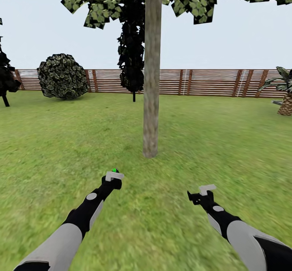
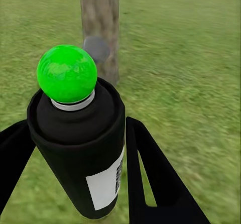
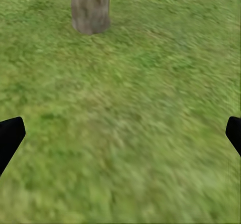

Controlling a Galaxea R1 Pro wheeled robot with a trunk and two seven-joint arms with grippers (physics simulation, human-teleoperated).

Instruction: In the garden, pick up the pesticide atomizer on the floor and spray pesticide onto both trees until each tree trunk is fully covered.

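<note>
1. Sprayer (image 2: pixel 80 148) with green top sits gripped in left hand (image 1: pixel 114 178), pointed at tree trunk (image 1: pixel 151 80) just ahead on lawn (image 1: pixel 61 141)
2. Right hand (image 1: pixel 201 193) is spread wide, holding nothing

The left gripper (image 2: pixel 75 184) grips the pesticide atomizer (image 2: pixel 80 148) — a dark can with a white label and a bright green ball on top — between its black fingers (image 2: pixel 155 179). Beyond it the tree trunk (image 2: pixel 99 25) rises from the grass (image 2: pixel 191 58), a faint grey puff against its bark.
</note>
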